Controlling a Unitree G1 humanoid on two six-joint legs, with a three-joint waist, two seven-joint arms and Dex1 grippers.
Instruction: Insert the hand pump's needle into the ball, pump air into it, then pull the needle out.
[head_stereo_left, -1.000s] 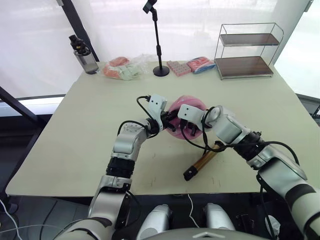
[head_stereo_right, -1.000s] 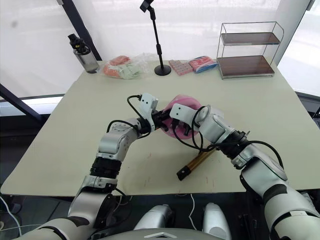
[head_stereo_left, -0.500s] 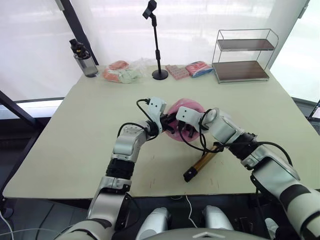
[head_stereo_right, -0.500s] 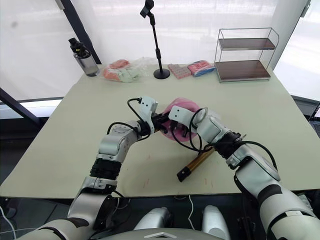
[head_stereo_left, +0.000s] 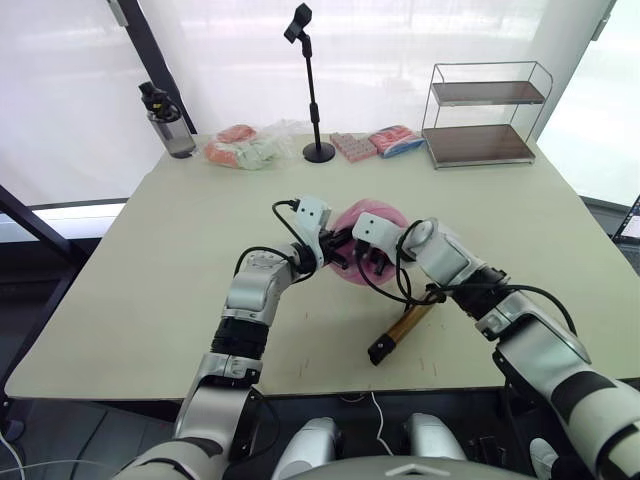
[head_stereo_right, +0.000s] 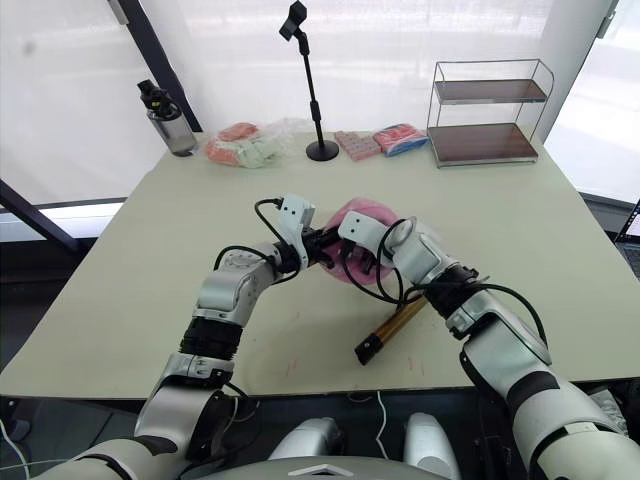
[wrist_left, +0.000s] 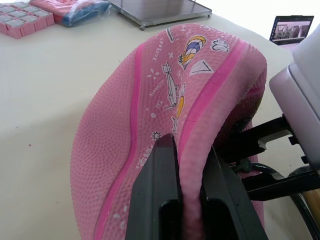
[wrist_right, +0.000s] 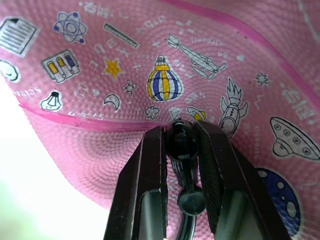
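The pink ball (head_stereo_left: 372, 222) lies soft and folded at mid-table. My left gripper (wrist_left: 187, 145) is shut on a raised fold of the ball (wrist_left: 150, 100), reaching it from the left (head_stereo_left: 338, 250). My right gripper (wrist_right: 180, 131) is shut on the needle's black fitting (wrist_right: 181, 142), which presses against the printed ball (wrist_right: 225, 60); the metal pin itself is hidden. From the fitting, a thin black hose (head_stereo_left: 385, 288) loops to the gold hand pump (head_stereo_left: 405, 326), which lies on the table near the front edge, right of the ball.
Along the far edge of the table (head_stereo_left: 150, 260) stand a water bottle (head_stereo_left: 168, 122), bagged items (head_stereo_left: 243, 148), a microphone stand (head_stereo_left: 316, 100), packets (head_stereo_left: 375, 140) and a two-tier wire shelf (head_stereo_left: 485, 115).
The head views have shifted slightly. Both grippers keep the same holds at the ball, and the pump has not moved.
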